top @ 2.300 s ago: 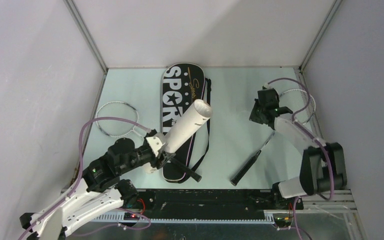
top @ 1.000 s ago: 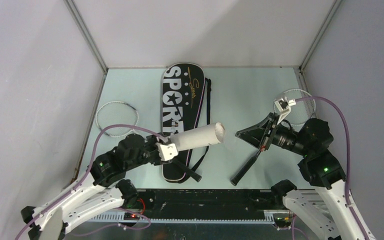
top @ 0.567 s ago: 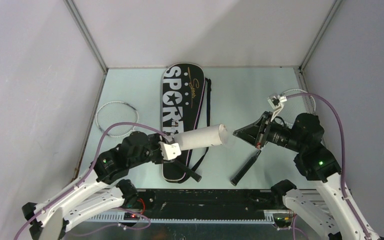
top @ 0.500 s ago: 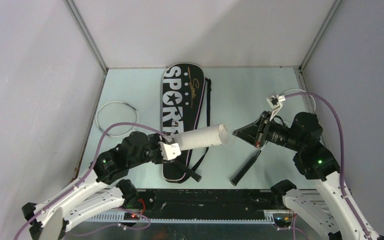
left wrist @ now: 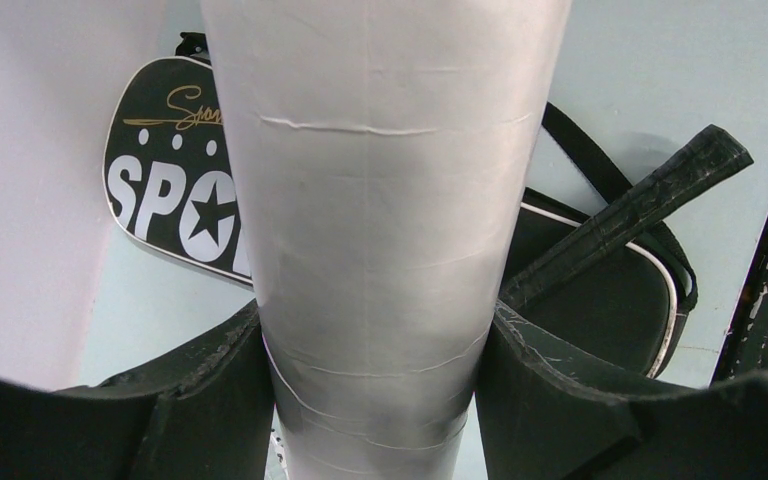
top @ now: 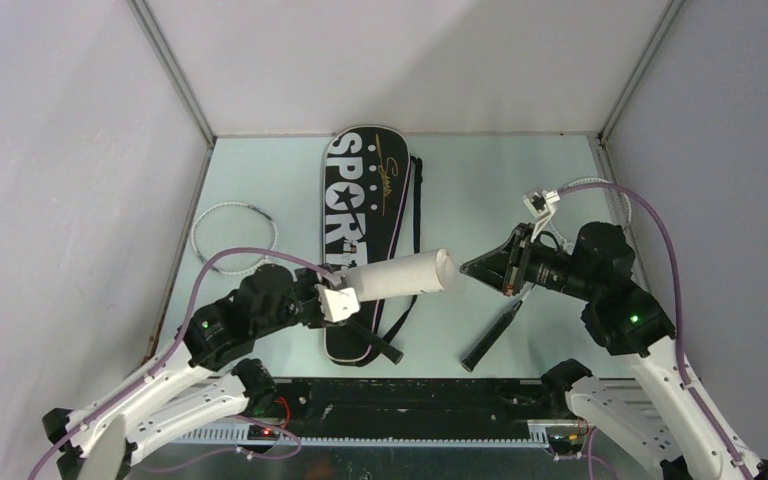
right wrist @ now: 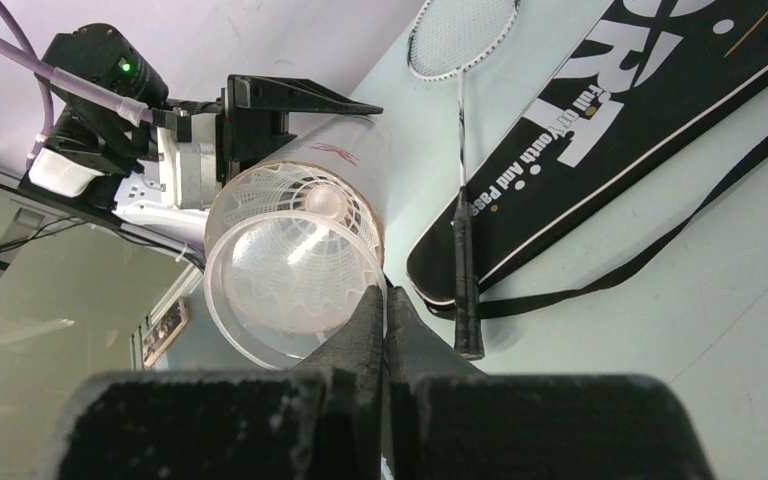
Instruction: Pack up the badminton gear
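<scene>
The left end effector [left wrist: 370, 345] clamped the white tube [top: 400, 274] level above the near end of the black bag [top: 360, 190], its mouth pointing right. The right end effector [right wrist: 385, 300], pinched shut on the tube's clear plastic lid by its rim, held it at that mouth.

Looks like matt white card on the tube [left wrist: 380, 200], faintly seamed. Smooth black fabric with slight sheen on the bag [top: 365, 185]; rough black wrap on the racket handle [left wrist: 625, 220]; white netted plastic on the shuttlecock [right wrist: 290, 260]; smooth pale counter [top: 480, 190].
</scene>
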